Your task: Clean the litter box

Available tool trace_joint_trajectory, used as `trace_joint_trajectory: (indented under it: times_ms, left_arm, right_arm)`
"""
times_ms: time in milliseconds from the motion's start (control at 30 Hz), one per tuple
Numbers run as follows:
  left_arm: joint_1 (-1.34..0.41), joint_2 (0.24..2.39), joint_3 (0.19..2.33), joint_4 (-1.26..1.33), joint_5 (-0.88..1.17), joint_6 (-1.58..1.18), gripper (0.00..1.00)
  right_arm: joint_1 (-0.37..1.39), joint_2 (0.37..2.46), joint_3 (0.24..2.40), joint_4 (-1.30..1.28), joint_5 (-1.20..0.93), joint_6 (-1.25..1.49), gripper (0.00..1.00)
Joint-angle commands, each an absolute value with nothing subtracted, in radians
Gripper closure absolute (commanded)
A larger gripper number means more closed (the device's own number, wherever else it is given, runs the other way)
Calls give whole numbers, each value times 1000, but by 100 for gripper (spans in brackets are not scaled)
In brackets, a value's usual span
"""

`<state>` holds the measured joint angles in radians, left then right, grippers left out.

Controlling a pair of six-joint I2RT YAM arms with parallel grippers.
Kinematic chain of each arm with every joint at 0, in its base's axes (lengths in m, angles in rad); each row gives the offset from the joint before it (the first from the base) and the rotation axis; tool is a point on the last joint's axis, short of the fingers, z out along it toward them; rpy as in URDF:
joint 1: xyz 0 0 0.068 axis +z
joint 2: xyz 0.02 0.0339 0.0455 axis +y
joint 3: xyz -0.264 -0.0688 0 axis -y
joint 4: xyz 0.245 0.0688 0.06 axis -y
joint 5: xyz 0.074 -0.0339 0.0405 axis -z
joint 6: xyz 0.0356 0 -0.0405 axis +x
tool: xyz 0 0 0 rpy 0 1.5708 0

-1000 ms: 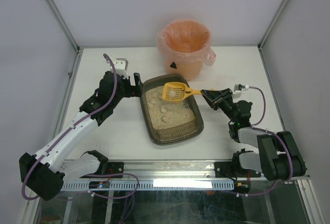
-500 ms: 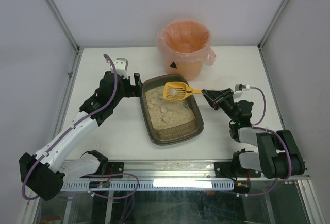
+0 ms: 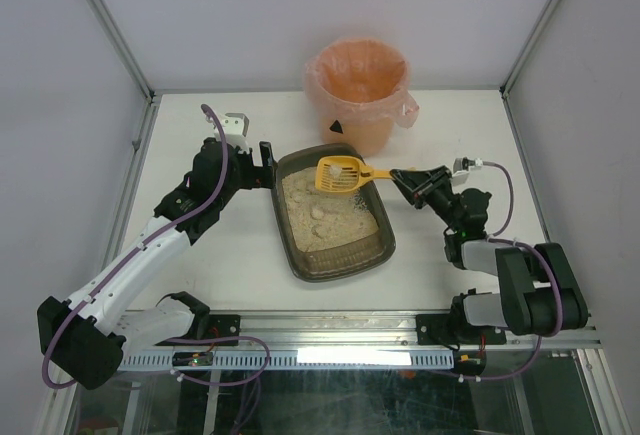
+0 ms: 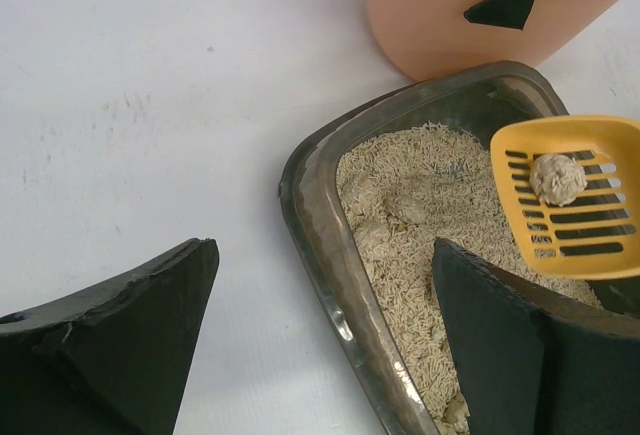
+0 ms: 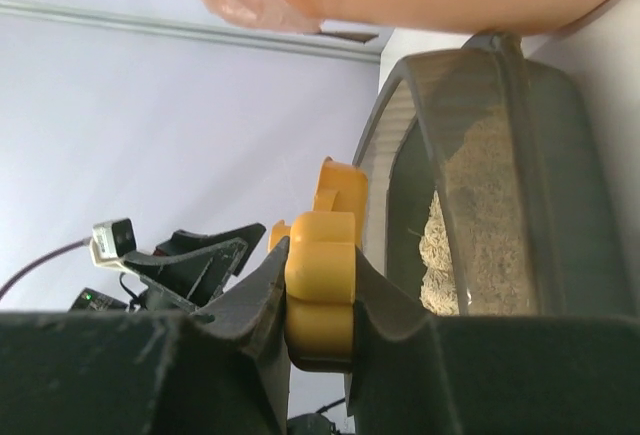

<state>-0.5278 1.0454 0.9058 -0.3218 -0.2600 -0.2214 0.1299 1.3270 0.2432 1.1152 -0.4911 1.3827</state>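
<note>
The litter box (image 3: 340, 267) is a dark tray of beige litter in the middle of the table. My right gripper (image 3: 400, 176) is shut on the handle of a yellow slotted scoop (image 3: 340, 175). The scoop is held above the box's far end with a pale clump (image 4: 557, 177) in it. In the right wrist view the gripper (image 5: 320, 295) pinches the scoop handle (image 5: 320, 265) beside the box wall (image 5: 545, 185). My left gripper (image 3: 262, 165) is open and is held high just left of the box's left rim (image 4: 318, 255).
A round orange-pink bag-lined bucket (image 3: 360, 85) stands just behind the box, also seen in the left wrist view (image 4: 450, 15). More clumps (image 3: 318, 213) lie in the litter. White enclosure walls and metal posts border the table.
The scoop and my right gripper have shifted slightly away from me, toward the bucket. The left arm has not moved.
</note>
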Motion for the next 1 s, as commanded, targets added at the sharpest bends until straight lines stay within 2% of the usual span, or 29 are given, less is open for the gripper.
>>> trace_joint_trajectory:
  times_ms: [0, 67, 200, 333, 433, 567, 700, 800, 967]
  left_arm:
    - [-515, 1038, 909, -282, -264, -203, 7]
    - [-515, 1038, 910, -282, -268, -201, 7]
    - [-515, 1044, 915, -282, -265, -200, 7]
    - [-515, 1049, 915, -282, -262, -199, 7]
    - [-515, 1048, 921, -285, -258, -197, 8]
    - [-515, 1024, 904, -284, -270, -199, 7]
    - [-515, 1029, 911, -288, -256, -195, 7]
    - [-515, 1024, 908, -288, -255, -194, 7]
    - [-515, 1030, 914, -289, -254, -191, 7]
  right_arm:
    - [132, 1299, 285, 1161, -508, 1371, 100]
    - [160, 1291, 303, 1139, -515, 1347, 100]
    - [103, 1260, 277, 1090, -489, 1350, 100]
    - [181, 1290, 307, 1131, -522, 1334, 100]
    - [104, 1291, 258, 1129, -498, 1379, 100]
    - [177, 1312, 294, 1174, -535, 1368, 100]
    - [99, 1268, 270, 1111, -512, 1373, 100]
    - [174, 1255, 320, 1072, -536, 1320, 100]
    - [87, 1180, 291, 991, -506, 1315, 100]
